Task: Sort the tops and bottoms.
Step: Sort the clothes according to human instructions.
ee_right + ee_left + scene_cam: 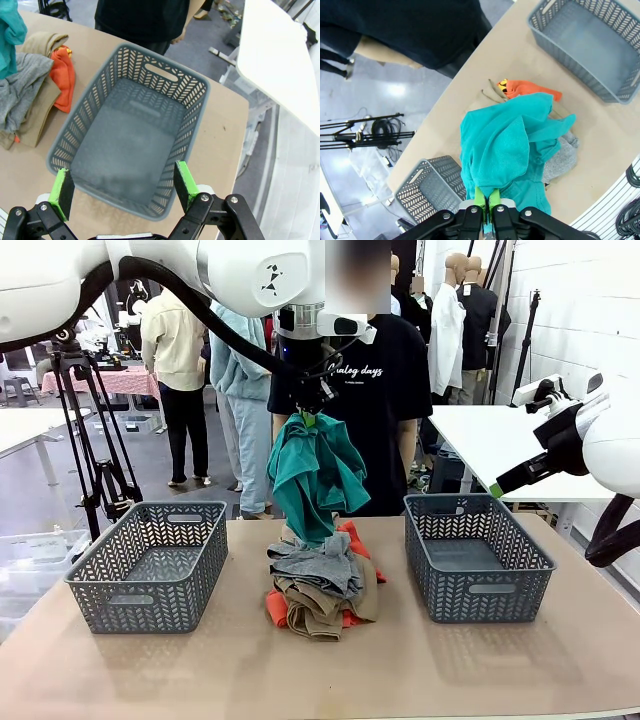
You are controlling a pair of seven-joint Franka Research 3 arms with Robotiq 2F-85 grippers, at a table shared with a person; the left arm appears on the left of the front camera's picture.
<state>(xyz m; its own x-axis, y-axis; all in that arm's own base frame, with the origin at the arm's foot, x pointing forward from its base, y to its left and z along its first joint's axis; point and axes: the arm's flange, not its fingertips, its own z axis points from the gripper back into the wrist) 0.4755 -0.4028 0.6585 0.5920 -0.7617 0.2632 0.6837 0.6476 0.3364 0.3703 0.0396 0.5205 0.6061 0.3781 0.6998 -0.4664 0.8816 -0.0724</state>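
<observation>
My left gripper [312, 417] hangs above the middle of the table, shut on the teal garment [316, 475], which dangles from it down to the pile. In the left wrist view the green pads [486, 197] pinch the teal garment [505, 150]. Under it lie the grey garment [318, 565], the khaki-tan one [320, 608] and the orange one [352, 538] in a heap. My right gripper [122, 187] is open above the right grey basket [190, 90], over the table's right side in the front view [497, 489].
Two grey baskets stand on the tan table: one at the left [150, 565], one at the right [478, 558]. A person in a black T-shirt [385, 390] stands at the far edge behind the pile. A tripod [95, 440] stands beyond the left basket.
</observation>
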